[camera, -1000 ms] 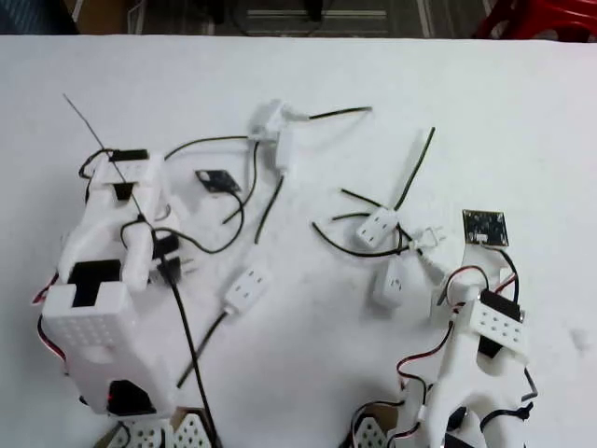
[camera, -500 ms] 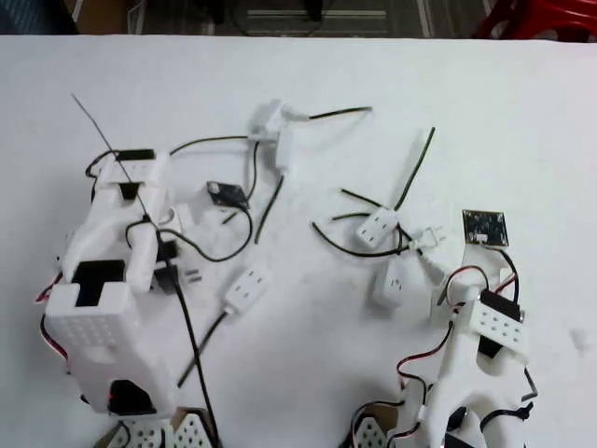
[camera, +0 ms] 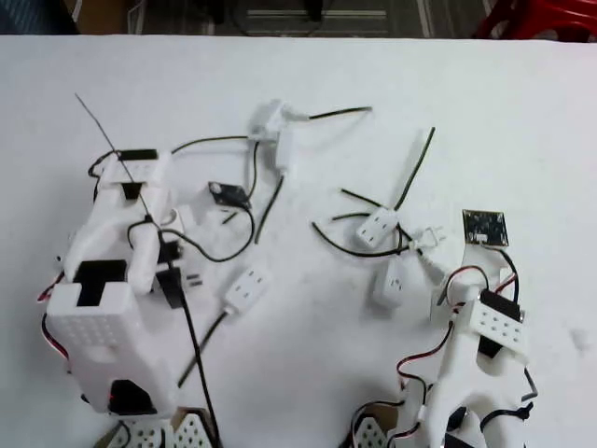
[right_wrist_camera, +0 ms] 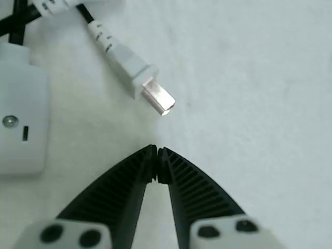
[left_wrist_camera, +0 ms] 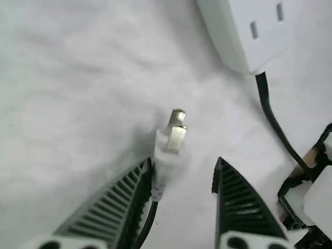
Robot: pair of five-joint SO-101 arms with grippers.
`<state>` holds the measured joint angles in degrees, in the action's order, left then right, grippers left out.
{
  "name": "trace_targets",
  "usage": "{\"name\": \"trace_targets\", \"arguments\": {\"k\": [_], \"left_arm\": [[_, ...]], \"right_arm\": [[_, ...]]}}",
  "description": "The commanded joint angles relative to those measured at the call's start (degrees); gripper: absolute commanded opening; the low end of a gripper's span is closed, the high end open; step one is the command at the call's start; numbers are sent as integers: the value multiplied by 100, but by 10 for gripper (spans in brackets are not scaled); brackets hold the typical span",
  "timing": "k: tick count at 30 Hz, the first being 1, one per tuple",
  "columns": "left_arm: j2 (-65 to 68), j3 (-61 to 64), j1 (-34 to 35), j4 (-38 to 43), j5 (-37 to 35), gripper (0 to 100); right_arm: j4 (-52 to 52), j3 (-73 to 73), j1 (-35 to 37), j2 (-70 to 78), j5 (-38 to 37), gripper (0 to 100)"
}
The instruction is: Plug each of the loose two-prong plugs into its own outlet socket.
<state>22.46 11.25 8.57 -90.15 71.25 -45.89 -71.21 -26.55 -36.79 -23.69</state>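
My left gripper is open, and a white two-prong plug lies between its ribbed fingers. The plug leans on one finger, with a gap to the other. Its prongs point toward a white outlet socket just ahead. In the high view that plug sits left of this socket. My right gripper is shut with nothing in it, right behind a second loose plug. Another socket lies beside that plug.
One more socket lies at centre right among looping black cords. A plug and socket pair rests at the back. A small circuit board on the right arm sits near the right edge. The table's far right is bare.
The left arm has shifted a little toward the right and the front, bringing its plug closer to the nearby socket. The right arm has not moved.
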Motion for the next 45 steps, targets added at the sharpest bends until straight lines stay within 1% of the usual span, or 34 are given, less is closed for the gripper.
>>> {"name": "trace_targets", "arguments": {"k": [1, 4, 6, 9, 13, 19, 27, 32, 41, 45], "left_arm": [[189, -105, -224, 35, -158, 203], [338, -132, -391, 105, -712, 203], [338, -132, -382, 185, -826, 203], [330, -123, -365, 202, -826, 190], [330, -123, -365, 202, -826, 103], [321, -132, -189, 202, -826, 146], [321, -132, -171, 202, -826, 144], [321, -132, -171, 141, -826, 66], [330, -114, -171, 79, -853, 52], [321, -114, -224, 114, -862, 24]], "right_arm": [[48, 18, 4, -4, -26, 25], [40, 18, -4, -4, -26, 25], [40, 18, -4, -4, -26, 25], [40, 18, -4, -4, -26, 25], [40, 18, -4, -4, -26, 25], [40, 18, -4, -4, -26, 25], [40, 18, -4, -4, -26, 25], [40, 18, -4, -4, -26, 25], [40, 18, -4, -4, -26, 25], [57, 18, 4, -4, -26, 25]]}}
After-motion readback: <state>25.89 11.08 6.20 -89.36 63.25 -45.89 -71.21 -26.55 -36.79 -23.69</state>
